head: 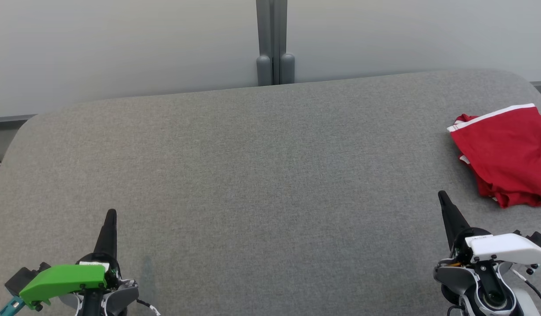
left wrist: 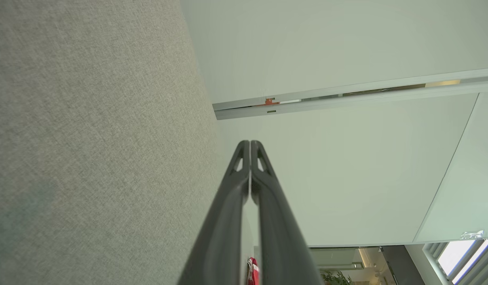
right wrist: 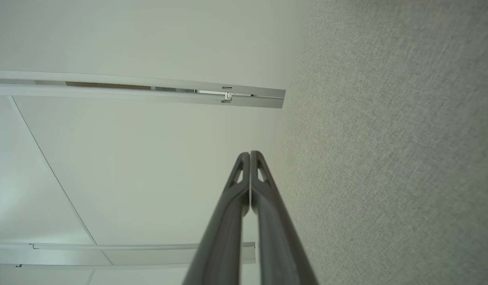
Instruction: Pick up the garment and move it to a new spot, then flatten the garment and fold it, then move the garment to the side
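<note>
Red garment with white trim [head: 505, 153] lies loosely folded at far right of grey fabric table [head: 252, 166]. Left gripper [head: 111, 215] and right gripper [head: 442, 196] near, fingers pressed together, empty. Judgement: fold and set-aside look done.

- counter [head: 270, 153] — grey woven cloth, matt, faintly rough
- garment [head: 507, 149] — soft red cloth, creased, with white trim
- left pincer [head: 111, 215], right pincer [head: 442, 195] — dark, smooth, matt plastic
</note>
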Tool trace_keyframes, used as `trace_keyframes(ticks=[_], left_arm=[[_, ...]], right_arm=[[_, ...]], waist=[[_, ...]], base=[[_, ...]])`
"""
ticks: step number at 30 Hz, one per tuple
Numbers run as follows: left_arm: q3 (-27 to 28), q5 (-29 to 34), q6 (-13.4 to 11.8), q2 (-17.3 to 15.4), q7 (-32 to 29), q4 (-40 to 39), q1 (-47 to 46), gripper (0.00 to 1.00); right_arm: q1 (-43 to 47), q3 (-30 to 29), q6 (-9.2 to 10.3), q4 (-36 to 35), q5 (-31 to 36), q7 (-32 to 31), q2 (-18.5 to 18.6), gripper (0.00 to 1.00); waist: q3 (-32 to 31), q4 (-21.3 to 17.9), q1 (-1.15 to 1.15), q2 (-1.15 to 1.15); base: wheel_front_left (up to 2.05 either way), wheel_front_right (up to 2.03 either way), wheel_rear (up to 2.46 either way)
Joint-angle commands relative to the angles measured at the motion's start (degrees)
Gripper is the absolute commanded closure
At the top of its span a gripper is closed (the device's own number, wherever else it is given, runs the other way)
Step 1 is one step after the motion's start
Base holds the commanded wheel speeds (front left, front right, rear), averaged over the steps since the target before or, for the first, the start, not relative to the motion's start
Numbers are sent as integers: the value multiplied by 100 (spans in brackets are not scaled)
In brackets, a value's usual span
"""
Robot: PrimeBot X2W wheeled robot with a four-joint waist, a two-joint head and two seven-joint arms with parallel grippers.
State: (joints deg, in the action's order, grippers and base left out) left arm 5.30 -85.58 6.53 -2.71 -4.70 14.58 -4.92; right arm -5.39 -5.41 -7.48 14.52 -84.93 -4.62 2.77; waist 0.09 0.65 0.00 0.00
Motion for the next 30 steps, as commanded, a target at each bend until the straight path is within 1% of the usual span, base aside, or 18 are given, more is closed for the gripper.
trace_keyframes(ticks=[1, 18, 30], left_arm=[[31, -117, 40, -28, -32, -47, -123, 100], [144, -704, 120, -31, -202, -64, -169, 100], [140, -692, 116, -30, -204, -60, -160, 100]], right_arm=[[-94, -32, -3, -45, -131, -44, 28, 100], [-98, -123, -2, -68, -773, -205, 29, 100], [-97, -124, -2, -65, -766, -211, 27, 100]], waist=[[1, -5, 0, 0], [9, -64, 0, 0], [9, -65, 0, 0]], base=[[0, 0, 0], [0, 0, 0], [0, 0, 0]])
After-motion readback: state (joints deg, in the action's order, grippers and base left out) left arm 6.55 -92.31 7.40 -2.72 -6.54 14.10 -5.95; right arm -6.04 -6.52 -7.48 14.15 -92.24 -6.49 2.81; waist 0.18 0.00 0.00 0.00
